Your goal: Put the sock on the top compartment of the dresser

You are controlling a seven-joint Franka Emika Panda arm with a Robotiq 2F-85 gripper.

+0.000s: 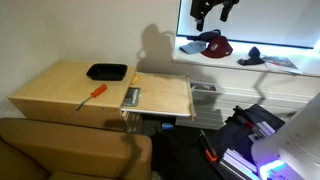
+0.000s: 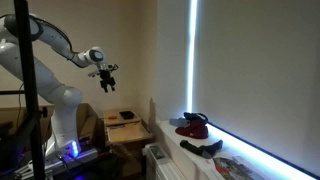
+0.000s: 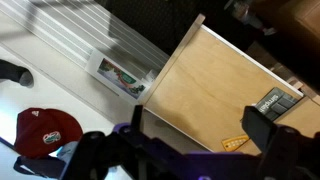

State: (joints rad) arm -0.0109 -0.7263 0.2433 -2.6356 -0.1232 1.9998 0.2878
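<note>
The dark sock (image 1: 255, 57) lies bent on the white wall shelf, between a maroon cap and a magazine. It also shows in an exterior view (image 2: 203, 148) and at the left edge of the wrist view (image 3: 12, 72). The dresser's top compartment (image 1: 160, 97), a flat tan pull-out panel, stands drawn out from the pale cabinet and fills the wrist view's right side (image 3: 215, 95). My gripper (image 1: 212, 10) hangs high in the air above the shelf and dresser (image 2: 107, 78). Its fingers (image 3: 200, 122) are spread apart with nothing between them.
A maroon-and-dark cap (image 1: 212, 45) and a magazine (image 1: 281, 62) lie on the white shelf (image 1: 235, 52). A black tray (image 1: 106, 71) and an orange-handled screwdriver (image 1: 92, 95) lie on the cabinet top. A brown sofa back (image 1: 70, 150) is in front; equipment crowds the floor at right.
</note>
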